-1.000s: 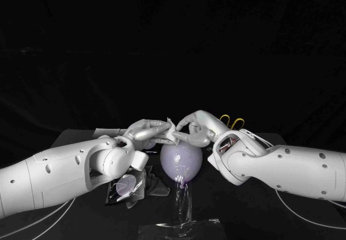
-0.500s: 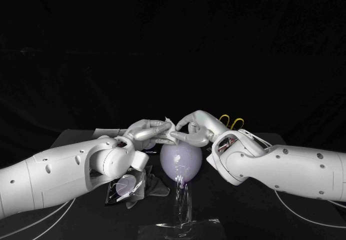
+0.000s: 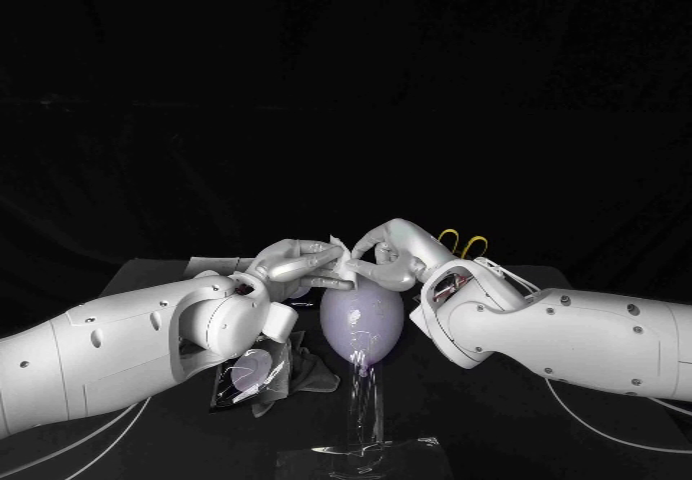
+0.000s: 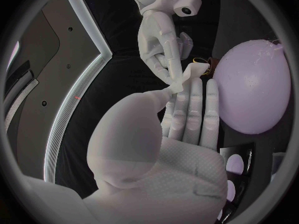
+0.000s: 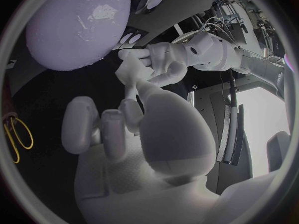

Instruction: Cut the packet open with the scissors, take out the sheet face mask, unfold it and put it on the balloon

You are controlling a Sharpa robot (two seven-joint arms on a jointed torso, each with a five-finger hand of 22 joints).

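Right arm (image 3: 577,335) slid inward; left hand (image 3: 296,262), right hand (image 3: 392,250) pinch mask (image 4: 197,70), scissors (image 3: 462,240) behind.

Smooth glossy balloon (image 3: 361,320), clear shiny plastic stand (image 3: 364,440) — matt black table (image 3: 144,268)

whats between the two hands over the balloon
A small white fold of sheet mask, pinched by the left hand and right hand above the balloon, in the head view.

Left hand (image 3: 299,262) and right hand (image 3: 387,252) meet — fingertips pinched.
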